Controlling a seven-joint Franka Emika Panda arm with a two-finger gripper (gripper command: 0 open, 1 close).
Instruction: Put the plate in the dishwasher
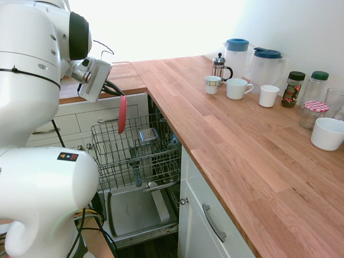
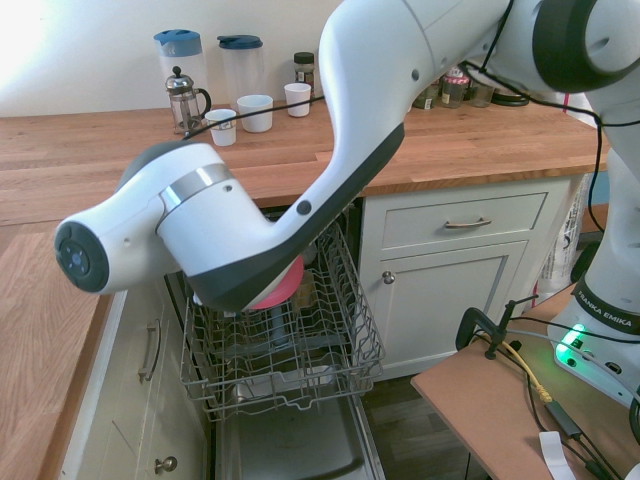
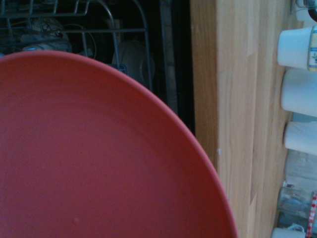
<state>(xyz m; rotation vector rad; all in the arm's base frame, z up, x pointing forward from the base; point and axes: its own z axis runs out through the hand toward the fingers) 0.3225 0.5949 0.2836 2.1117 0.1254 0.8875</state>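
- Arm, white (image 1: 40, 107), with dark joint covers: in the first exterior view we see it rise at the left and bend over, its wrist tilted towards the rack; in the second exterior view it slants down from the upper right, ending in a rounded joint.
- Dishwasher (image 1: 142, 207), open, beside the tabletop (image 1: 226, 140): wire rack (image 1: 110, 161) above a grey steel door panel (image 1: 131, 212).
- Plate (image 1: 122, 115), one, coral-pink, round, with a low raised rim: we find it held above the rack, nearly upright and edge-on in the first exterior view; its smooth, broad face fills much of the wrist view.
- Claw (image 1: 121, 94), dark-fingered: clamped on the plate's upper edge.
- Obscured portions: in the second exterior view the arm hides the claw and most of the plate; the wrist view crops the plate. We cannot tell whether its lower edge touches the rack.
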